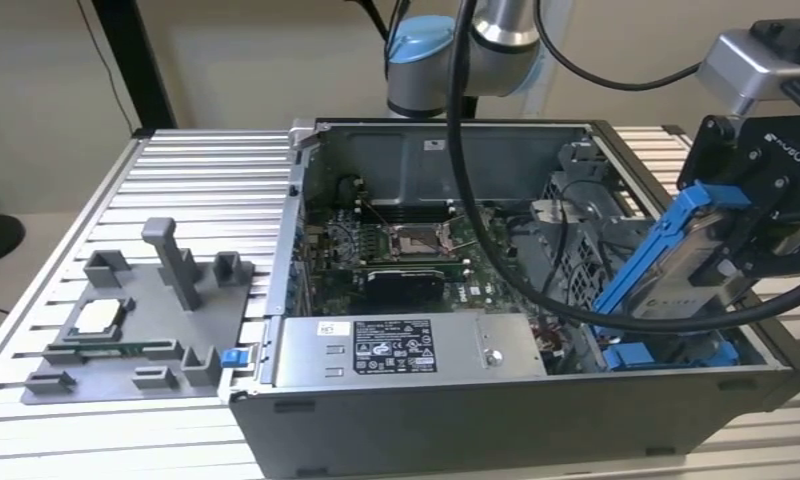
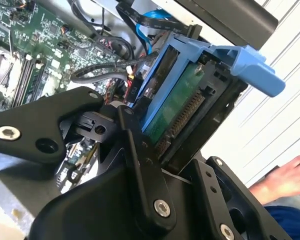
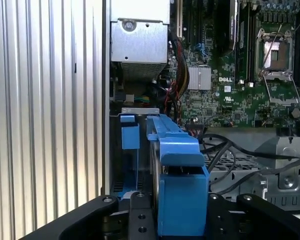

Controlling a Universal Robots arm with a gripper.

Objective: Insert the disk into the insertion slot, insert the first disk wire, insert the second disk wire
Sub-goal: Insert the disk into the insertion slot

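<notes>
While gripping the blue-framed silver-grey disk (image 1: 660, 265), the black end effector (image 1: 734, 262) hangs over the open computer case (image 1: 507, 415). Its tilt probably eases insertion.

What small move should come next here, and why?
Probably ease the disk down along its tilt. The end effector grips it slanted, with its lower end near the blue bay at the exterior view's right of the case, not yet seated.

Blue-framed disk (image 1: 674, 255), apparently silver-grey; green motherboard (image 1: 336, 255); ribbed pale table (image 1: 200, 170).
</notes>
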